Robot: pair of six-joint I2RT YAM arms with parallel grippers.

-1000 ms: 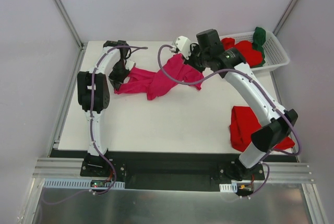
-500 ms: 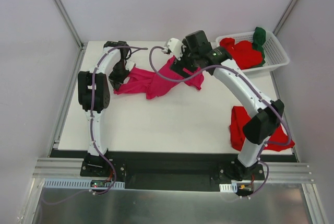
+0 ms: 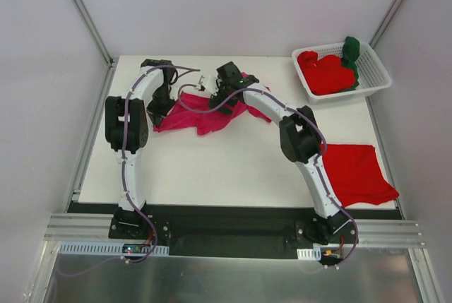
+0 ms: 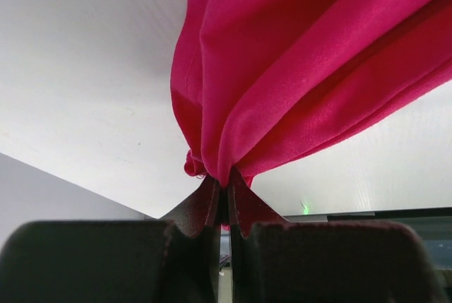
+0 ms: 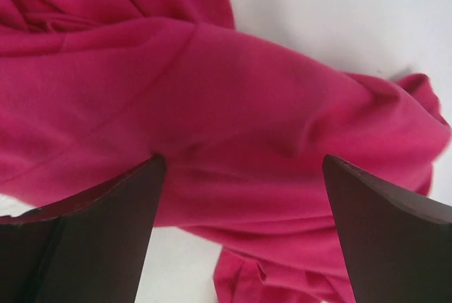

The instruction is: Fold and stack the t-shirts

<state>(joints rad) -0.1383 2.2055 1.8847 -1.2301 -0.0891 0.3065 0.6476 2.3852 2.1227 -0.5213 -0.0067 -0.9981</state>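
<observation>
The magenta-pink t-shirt [image 3: 198, 123], pinched tight in the closed left gripper [image 4: 226, 197], bunches just ahead of the wide-open, empty right gripper [image 5: 244, 163], whose jaws could catch several layers together.

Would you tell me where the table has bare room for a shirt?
The widest bare stretch of the table lies near the front, between the arms, before the magenta shirt. A smaller patch sits between that shirt and the basket. Crowded: the left gripper and right gripper at that shirt, and the right edge with the red shirt.
</observation>
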